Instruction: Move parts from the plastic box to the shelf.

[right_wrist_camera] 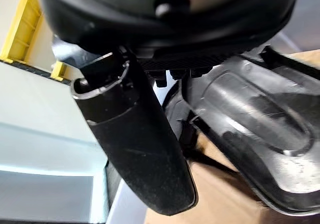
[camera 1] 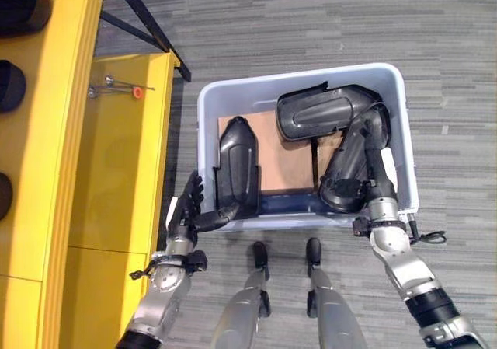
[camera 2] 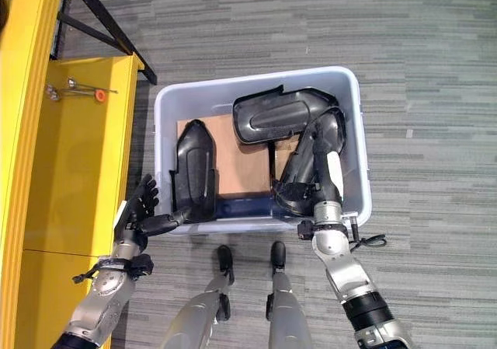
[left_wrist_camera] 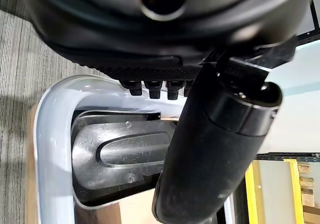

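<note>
Grey carpet floor [camera 1: 311, 22] laid in narrow planks of mixed light and dark grey streaks covers the room under even light. Along the robot's left stands a yellow metal rack [camera 1: 70, 131] with flat yellow surfaces stepped one beside another. A black metal brace [camera 1: 147, 22] runs slantwise from the rack down to the carpet, its foot just beside the rack's far corner
</note>
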You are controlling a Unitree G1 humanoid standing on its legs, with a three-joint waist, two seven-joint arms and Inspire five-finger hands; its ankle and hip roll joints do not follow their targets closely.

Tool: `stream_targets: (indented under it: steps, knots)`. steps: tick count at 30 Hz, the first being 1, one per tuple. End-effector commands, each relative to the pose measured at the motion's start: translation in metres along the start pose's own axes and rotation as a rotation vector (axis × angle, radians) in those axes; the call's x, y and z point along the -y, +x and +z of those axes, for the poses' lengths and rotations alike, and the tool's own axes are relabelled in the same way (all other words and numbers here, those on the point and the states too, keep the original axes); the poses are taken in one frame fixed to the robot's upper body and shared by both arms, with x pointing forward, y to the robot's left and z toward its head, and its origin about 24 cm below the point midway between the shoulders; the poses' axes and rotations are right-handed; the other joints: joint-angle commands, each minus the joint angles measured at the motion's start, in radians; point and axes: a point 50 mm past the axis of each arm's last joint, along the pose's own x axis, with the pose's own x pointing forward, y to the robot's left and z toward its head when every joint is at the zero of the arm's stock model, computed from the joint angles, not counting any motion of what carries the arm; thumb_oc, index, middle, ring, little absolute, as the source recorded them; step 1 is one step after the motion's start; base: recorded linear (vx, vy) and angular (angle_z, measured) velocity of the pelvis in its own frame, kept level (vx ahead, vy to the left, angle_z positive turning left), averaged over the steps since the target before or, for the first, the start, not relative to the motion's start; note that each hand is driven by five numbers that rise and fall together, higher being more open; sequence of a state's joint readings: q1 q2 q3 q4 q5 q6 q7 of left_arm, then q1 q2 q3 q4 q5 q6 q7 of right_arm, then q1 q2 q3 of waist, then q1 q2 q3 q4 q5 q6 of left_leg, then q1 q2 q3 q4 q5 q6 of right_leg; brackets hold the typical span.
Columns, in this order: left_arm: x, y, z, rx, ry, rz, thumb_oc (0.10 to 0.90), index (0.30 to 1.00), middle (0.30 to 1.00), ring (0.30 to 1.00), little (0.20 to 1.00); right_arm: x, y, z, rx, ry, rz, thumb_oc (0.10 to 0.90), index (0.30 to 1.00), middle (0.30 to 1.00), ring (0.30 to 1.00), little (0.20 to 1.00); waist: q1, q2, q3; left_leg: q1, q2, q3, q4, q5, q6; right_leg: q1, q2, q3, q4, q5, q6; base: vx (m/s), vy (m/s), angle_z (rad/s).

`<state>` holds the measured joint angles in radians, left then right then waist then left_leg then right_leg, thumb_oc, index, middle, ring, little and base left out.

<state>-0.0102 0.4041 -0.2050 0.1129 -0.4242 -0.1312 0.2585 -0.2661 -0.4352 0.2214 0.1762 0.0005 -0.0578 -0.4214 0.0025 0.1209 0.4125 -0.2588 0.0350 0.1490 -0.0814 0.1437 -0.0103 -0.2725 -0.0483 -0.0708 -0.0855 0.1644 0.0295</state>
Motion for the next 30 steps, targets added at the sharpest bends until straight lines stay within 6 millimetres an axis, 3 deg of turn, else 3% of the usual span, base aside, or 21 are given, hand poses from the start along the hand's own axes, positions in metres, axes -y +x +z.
stream_targets:
  steps: [1, 5, 11, 19, 26, 30]
  knots:
    - [0.0, 0.005, 0.031, 0.185, -0.006, 0.022, 0.9, 1.0, 1.0, 1.0, 1.0, 0.001, 0.008, 0.036, 0.184, 0.054, -0.071, 0.9, 1.0, 1.0, 1.0, 1.0, -0.001, -0.051, -0.027, 0.07, 0.015, -0.002, -0.006, -0.05, -0.035, -0.015, -0.097, 0.031, 0.082, -0.035, 0.091, 0.0, 0.0, 0.0]
    - [0.0, 0.004, 0.031, 0.186, -0.003, 0.033, 0.9, 1.0, 1.0, 1.0, 1.0, -0.003, 0.003, 0.029, 0.15, 0.08, -0.066, 0.9, 1.0, 1.0, 1.0, 1.0, -0.007, -0.048, -0.021, 0.067, 0.015, 0.002, -0.006, -0.051, -0.034, -0.021, -0.098, 0.036, 0.082, -0.032, 0.092, -0.01, 0.008, -0.03]
    - [0.0, 0.004, 0.033, 0.188, 0.002, 0.038, 0.9, 1.0, 1.0, 1.0, 1.0, -0.027, -0.01, 0.014, 0.04, 0.211, 0.035, 0.9, 1.0, 1.0, 1.0, 1.0, -0.012, -0.047, -0.003, 0.063, 0.011, 0.014, -0.006, -0.054, -0.031, -0.032, -0.1, 0.044, 0.083, -0.027, 0.093, -0.01, 0.01, -0.02]
    - [-0.002, 0.004, 0.034, 0.195, 0.002, 0.051, 0.9, 1.0, 1.0, 1.0, 1.0, -0.04, -0.016, -0.001, -0.045, 0.215, 0.11, 0.9, 1.0, 1.0, 1.0, 1.0, -0.013, -0.045, 0.009, 0.061, 0.007, 0.017, -0.006, -0.057, -0.03, -0.04, -0.103, 0.048, 0.084, -0.024, 0.094, 0.0, 0.001, 0.0]
    - [0.001, 0.006, 0.038, 0.212, -0.011, 0.049, 0.9, 1.0, 1.0, 1.0, 1.0, -0.035, -0.008, -0.015, -0.105, 0.16, 0.046, 0.9, 1.0, 1.0, 1.0, 1.0, -0.011, -0.037, 0.021, 0.054, 0.003, 0.019, -0.006, -0.058, -0.029, -0.05, -0.104, 0.052, 0.085, -0.022, 0.095, 0.0, 0.0, 0.0]
    - [0.004, 0.009, 0.045, 0.247, -0.036, 0.045, 0.9, 1.0, 1.0, 1.0, 1.0, -0.013, 0.015, -0.022, -0.135, 0.073, -0.137, 0.9, 1.0, 1.0, 1.0, 1.0, -0.005, -0.015, 0.038, 0.041, -0.002, 0.018, -0.006, -0.054, -0.029, -0.069, -0.107, 0.055, 0.096, -0.024, 0.096, 0.0, 0.0, 0.0]
